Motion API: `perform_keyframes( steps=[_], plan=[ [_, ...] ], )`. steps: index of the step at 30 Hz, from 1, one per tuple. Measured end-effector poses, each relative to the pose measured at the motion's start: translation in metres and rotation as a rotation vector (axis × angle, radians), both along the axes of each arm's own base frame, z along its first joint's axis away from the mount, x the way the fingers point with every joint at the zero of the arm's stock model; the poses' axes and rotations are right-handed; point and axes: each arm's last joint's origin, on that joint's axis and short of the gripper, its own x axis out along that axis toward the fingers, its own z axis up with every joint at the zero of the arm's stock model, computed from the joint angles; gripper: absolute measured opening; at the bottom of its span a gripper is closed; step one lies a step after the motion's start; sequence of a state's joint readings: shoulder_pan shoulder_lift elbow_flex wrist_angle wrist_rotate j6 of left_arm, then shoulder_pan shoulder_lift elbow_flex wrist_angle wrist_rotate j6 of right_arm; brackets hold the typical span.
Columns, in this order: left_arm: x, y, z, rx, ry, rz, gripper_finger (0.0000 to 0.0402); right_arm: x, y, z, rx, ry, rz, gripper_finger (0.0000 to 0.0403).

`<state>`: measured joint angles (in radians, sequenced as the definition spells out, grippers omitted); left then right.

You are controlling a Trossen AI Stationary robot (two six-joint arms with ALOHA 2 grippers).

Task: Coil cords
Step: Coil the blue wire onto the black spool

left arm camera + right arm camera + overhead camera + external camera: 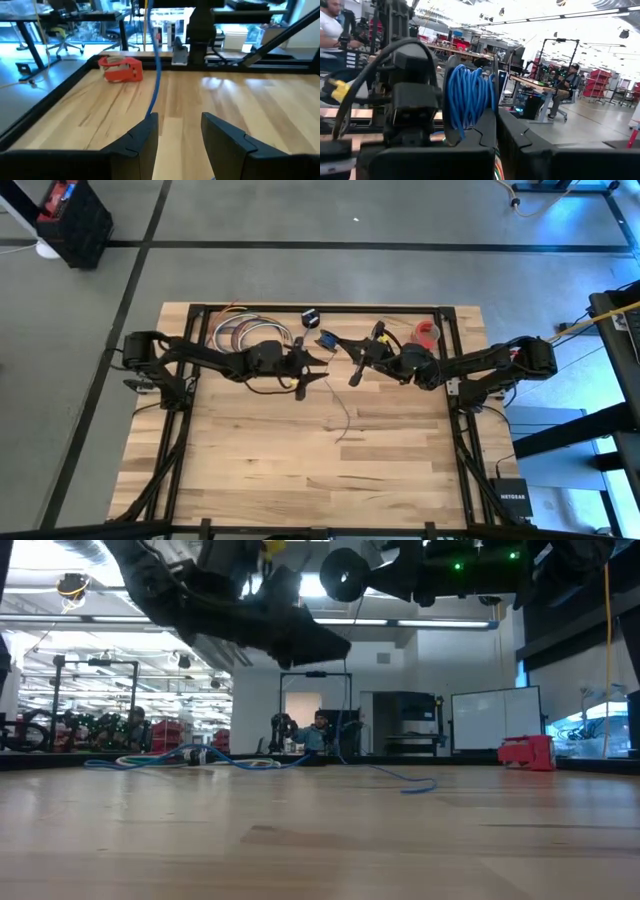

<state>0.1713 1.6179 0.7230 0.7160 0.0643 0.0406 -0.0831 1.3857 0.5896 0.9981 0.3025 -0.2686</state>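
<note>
Two grippers are raised mid-table near the far edge; the near half lies open; left gripper fingers are spread; right gripper fingers are pinched on the coiled cord; its tail hangs to the table; one red tape roll sits by the far right corner.

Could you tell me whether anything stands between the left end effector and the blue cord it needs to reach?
Nothing visible does. The left end effector is open, and the cord hangs directly ahead of its fingers. The red tape dispenser sits off to one side.
</note>
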Motion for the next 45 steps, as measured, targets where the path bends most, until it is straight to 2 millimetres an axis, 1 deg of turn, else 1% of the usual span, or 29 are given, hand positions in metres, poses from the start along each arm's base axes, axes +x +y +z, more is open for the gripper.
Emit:
perform_keyframes(
  steps=[5, 10, 12, 14, 17, 19, 24, 28, 30, 32, 35, 38, 39, 41, 43, 45],
  plan=[
    [0.005, 0.0, -0.005, 0.004, 0.021, -0.003, 0.0141, 0.0, 0.0, 0.001, -0.003, -0.005, 0.007, 0.0003],
    [0.001, 0.001, -0.007, 0.024, 0.095, 0.002, 0.0141, 0.0, 0.002, 0.0, -0.003, 0.0, 0.015, 0.0003],
    [-0.003, 0.001, -0.005, 0.036, 0.138, 0.014, 0.0141, 0.0, 0.004, 0.0, -0.005, 0.002, 0.019, 0.0004],
    [-0.006, 0.001, 0.001, 0.053, 0.166, 0.034, 0.0141, 0.0, 0.004, 0.0, -0.006, 0.002, 0.02, 0.0007],
    [-0.007, 0.002, 0.005, 0.061, 0.166, 0.055, 0.0141, 0.0, 0.004, 0.0, -0.006, 0.002, 0.02, 0.0011],
    [-0.006, 0.002, 0.003, 0.06, 0.177, 0.057, 0.0141, 0.0, 0.004, 0.0, -0.006, 0.001, 0.02, 0.0011],
    [0.0, 0.003, -0.003, 0.054, 0.132, 0.062, 0.0141, 0.001, 0.004, 0.001, -0.007, -0.003, 0.02, 0.0004],
    [0.002, 0.002, -0.005, 0.059, 0.126, 0.059, 0.0139, 0.001, 0.004, 0.001, -0.007, -0.004, 0.02, 0.0007],
    [0.002, 0.003, -0.005, 0.065, 0.13, 0.058, 0.013, 0.001, 0.004, 0.001, -0.007, -0.001, 0.02, 0.0007],
    [0.002, 0.003, -0.006, 0.07, 0.137, 0.057, 0.0111, 0.001, 0.006, 0.001, -0.007, -0.001, 0.027, 0.0005],
    [0.002, 0.003, -0.006, 0.091, 0.142, 0.056, 0.0066, 0.001, 0.007, 0.001, -0.009, -0.004, 0.04, 0.0004],
    [0.0, 0.005, -0.008, 0.124, 0.176, 0.111, 0.0015, 0.001, 0.008, 0.002, -0.014, -0.003, 0.048, 0.0005],
    [-0.001, 0.005, -0.008, 0.134, 0.198, 0.143, 0.0008, 0.001, 0.008, 0.002, -0.015, -0.003, 0.05, 0.0005],
    [-0.007, 0.007, -0.005, 0.173, 0.241, 0.212, 0.0011, 0.001, 0.008, 0.001, -0.015, 0.001, 0.054, 0.0004],
    [-0.014, 0.008, 0.002, 0.202, 0.283, 0.275, 0.0014, 0.002, 0.008, 0.001, -0.019, 0.009, 0.074, 0.0004],
    [-0.025, 0.009, 0.012, 0.213, 0.321, 0.301, 0.001, 0.002, 0.009, 0.0, -0.027, 0.019, 0.091, 0.0004]
  ],
)
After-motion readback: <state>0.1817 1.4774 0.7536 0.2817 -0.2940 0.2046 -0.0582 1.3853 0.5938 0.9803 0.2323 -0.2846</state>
